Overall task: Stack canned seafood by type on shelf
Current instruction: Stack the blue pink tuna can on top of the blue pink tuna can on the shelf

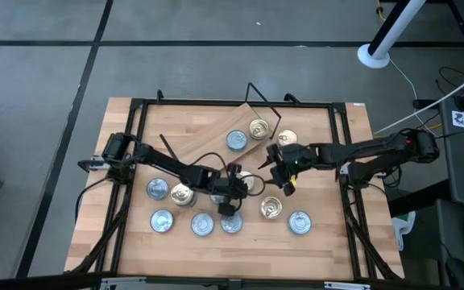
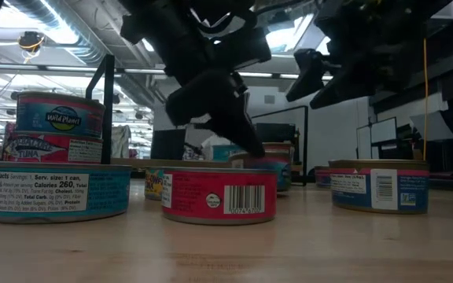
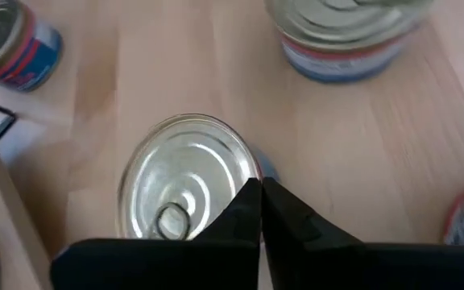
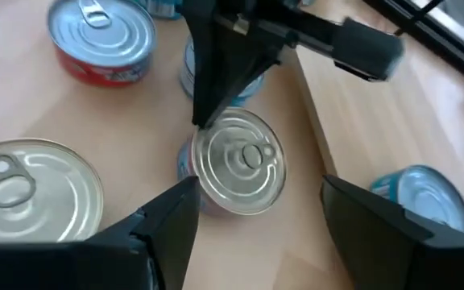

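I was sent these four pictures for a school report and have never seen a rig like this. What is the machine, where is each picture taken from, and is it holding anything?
It is a robot with two dark arms working at a wooden table. One picture looks straight down, one looks level across the tabletop, and two come from cameras on the wrists. Small round tins of seafood lie scattered on the table, and two stand on a light wood shelf at the far side. The left gripper is shut with nothing between its fingers; its tips sit over the edge of a silver-lidded tin. The right gripper hangs open above that tin, holding nothing.
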`<state>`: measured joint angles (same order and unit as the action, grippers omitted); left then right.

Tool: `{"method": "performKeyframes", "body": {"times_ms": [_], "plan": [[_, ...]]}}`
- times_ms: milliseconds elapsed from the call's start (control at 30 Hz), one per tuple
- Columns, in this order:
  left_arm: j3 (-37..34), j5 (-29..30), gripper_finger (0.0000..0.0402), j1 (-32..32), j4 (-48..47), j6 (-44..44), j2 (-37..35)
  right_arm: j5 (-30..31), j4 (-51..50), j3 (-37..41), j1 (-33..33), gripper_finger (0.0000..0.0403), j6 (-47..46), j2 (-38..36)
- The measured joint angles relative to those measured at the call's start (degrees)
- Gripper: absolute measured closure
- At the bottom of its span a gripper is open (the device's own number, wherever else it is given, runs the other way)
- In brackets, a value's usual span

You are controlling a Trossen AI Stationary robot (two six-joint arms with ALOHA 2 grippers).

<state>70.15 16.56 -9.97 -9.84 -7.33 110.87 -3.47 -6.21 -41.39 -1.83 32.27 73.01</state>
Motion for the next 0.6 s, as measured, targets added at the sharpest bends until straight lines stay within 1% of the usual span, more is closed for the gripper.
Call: {"method": "performKeyframes", "body": {"times_ms": [367, 600], "plan": [[2.69, 0.24, 0.0401, 2.60, 0.17, 9.16, 0.00, 11.94, -2.75, 0.00, -7.11, 0.0149, 0.06, 0.42], [4.09, 0.28, 0.0401, 4.32, 0.32, 15.01, 0.00, 16.27, -3.54, -0.07, -8.85, 0.0149, -0.29, 2.16]]}}
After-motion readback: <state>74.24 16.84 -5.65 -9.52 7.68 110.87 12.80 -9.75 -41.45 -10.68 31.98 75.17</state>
